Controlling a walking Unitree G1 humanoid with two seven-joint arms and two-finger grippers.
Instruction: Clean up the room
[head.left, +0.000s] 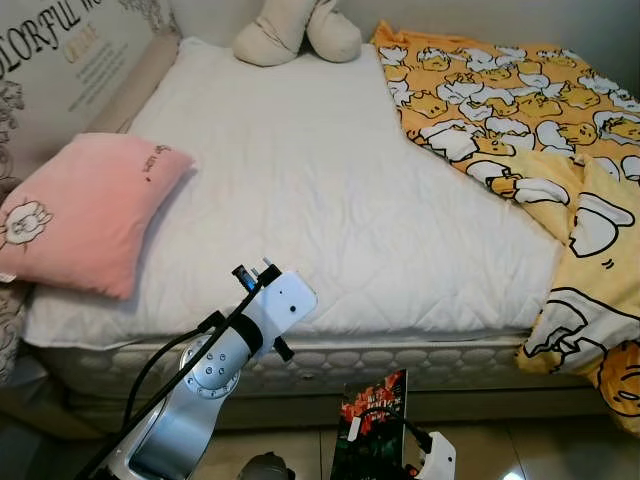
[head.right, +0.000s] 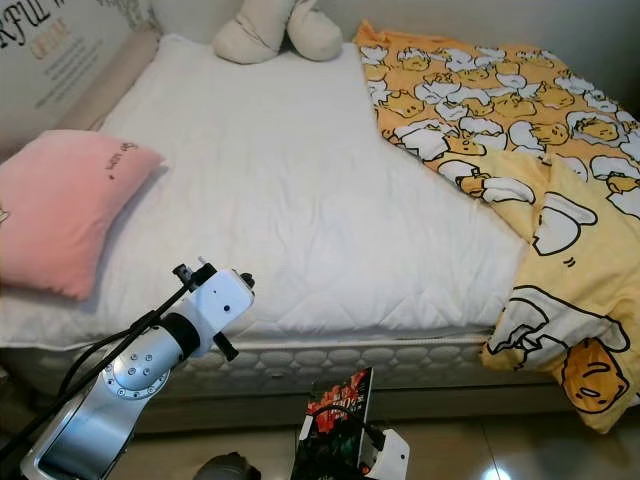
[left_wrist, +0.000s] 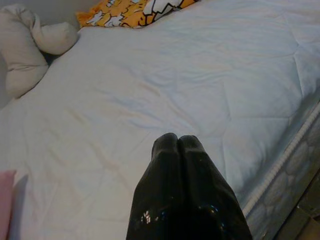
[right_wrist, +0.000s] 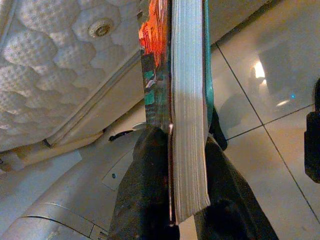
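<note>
Right gripper (right_wrist: 175, 150) has a book (head.left: 370, 425) pinched upright, low by the bed (head.left: 330, 210) edge w/ left gripper (left_wrist: 179, 145) closed & empty above the mattress; next, prob. carry the book somewhere proper.

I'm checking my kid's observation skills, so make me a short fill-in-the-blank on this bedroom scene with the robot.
1. The right gripper is shut on a ____.
2. The pillow on the bed is ____ in colour.
3. The blanket printed with cartoon eggs lies on the robot's ____ side of the bed.
4. The left gripper has its fingers ____.

Missing words: book; pink; right; shut
</note>
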